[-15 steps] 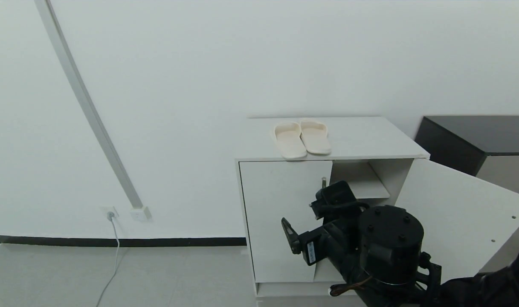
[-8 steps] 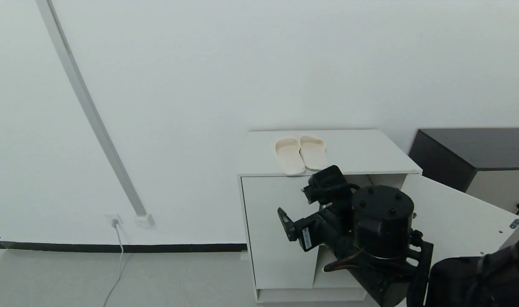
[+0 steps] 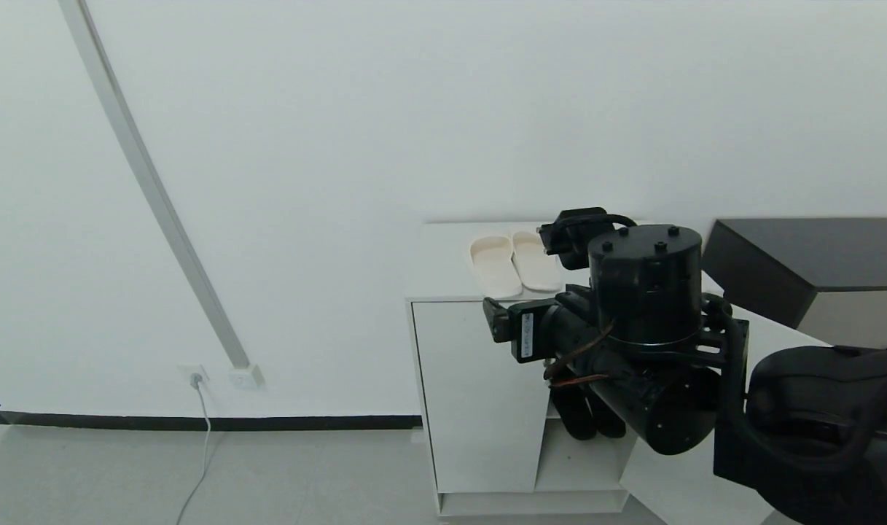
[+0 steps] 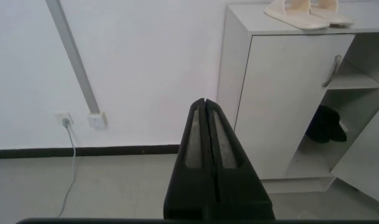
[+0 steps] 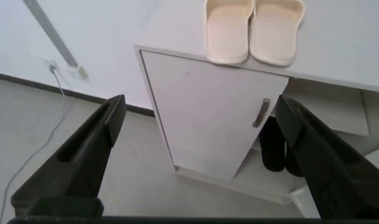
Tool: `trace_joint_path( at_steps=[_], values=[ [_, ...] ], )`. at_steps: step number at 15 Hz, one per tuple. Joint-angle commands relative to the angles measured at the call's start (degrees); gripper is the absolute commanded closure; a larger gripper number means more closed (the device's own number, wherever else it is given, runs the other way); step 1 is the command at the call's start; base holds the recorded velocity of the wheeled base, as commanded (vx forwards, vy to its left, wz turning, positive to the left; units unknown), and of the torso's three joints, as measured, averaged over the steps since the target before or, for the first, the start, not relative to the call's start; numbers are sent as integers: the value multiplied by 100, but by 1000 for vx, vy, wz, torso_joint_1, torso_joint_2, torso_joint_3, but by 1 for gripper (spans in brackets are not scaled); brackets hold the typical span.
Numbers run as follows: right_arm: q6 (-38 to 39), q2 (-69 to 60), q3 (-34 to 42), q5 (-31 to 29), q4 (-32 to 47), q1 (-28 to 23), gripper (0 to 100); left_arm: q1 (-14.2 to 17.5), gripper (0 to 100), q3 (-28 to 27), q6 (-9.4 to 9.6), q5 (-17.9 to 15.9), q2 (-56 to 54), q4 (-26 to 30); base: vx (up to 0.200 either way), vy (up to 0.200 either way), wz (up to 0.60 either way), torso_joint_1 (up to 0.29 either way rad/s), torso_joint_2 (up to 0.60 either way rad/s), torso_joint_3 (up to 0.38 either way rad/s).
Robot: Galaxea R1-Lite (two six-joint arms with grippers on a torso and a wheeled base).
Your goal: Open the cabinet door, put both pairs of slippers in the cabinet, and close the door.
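A white cabinet (image 3: 479, 394) stands against the wall, its left door (image 5: 201, 118) closed and its right door (image 3: 669, 488) swung open. A cream pair of slippers (image 3: 516, 264) lies on its top. A black pair of slippers (image 3: 585, 415) stands in the lower compartment, below a shelf (image 4: 354, 81). My right arm (image 3: 640, 328) hangs in front of the cabinet at top height. In its wrist view my right gripper (image 5: 205, 162) is open and holds nothing, out in front of the cabinet below the cream slippers (image 5: 252, 25). My left gripper (image 4: 205, 143) is shut and empty, away to the cabinet's left.
A dark cabinet (image 3: 807, 255) stands to the right of the white one. A grey conduit (image 3: 151, 189) runs down the wall to a socket with a cable (image 3: 192, 379). Bare floor (image 3: 195, 474) lies left of the cabinet.
My right arm has risen from in front of the lower opening to the level of the cabinet top. The black slippers now show in the lower compartment. The head camera shifted slightly.
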Motion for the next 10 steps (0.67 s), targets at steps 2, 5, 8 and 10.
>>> trace_joint_path(
  at_steps=[2, 5, 8, 10],
  values=[
    [16, 108, 17, 6, -14, -96, 0, 0, 100, 0, 0, -10, 7, 0, 200, 0, 0, -2, -5, 0],
    [16, 170, 43, 15, -22, -166, 0, 0, 100, 0, 0, -10, 7, 0, 200, 0, 0, 4, -2, 2],
    [8, 302, 114, 6, -58, -193, 0, 0, 100, 0, 0, -1, 7, 0, 200, 0, 0, 7, 1, 1],
    [-1, 310, 193, 6, -66, -193, 0, 9, 100, 0, -9, -1, 7, 0, 100, 0, 0, 1, 1, 1]
  ],
)
